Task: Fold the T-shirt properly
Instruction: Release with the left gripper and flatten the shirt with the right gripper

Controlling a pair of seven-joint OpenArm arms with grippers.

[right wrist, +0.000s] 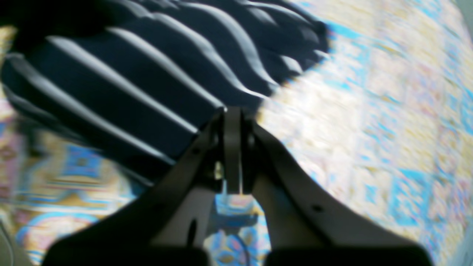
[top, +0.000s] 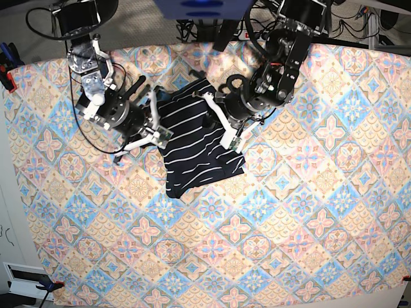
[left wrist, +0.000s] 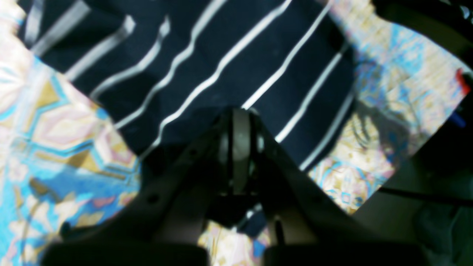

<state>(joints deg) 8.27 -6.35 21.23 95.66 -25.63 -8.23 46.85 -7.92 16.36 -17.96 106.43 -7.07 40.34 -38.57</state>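
t-shirt [top: 196,151] edges apparently pinched by both closed fingers, tablecloth [top: 308,224] around

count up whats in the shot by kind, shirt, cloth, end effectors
T-shirt: 1
tablecloth: 1
end effectors: 2, left end effector, right end effector, each shut at an edge of the shirt
total: 4

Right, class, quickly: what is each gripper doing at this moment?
Left gripper: jaws shut, at the edge of the T-shirt; a hold cannot be told.
Right gripper: jaws shut, likewise.
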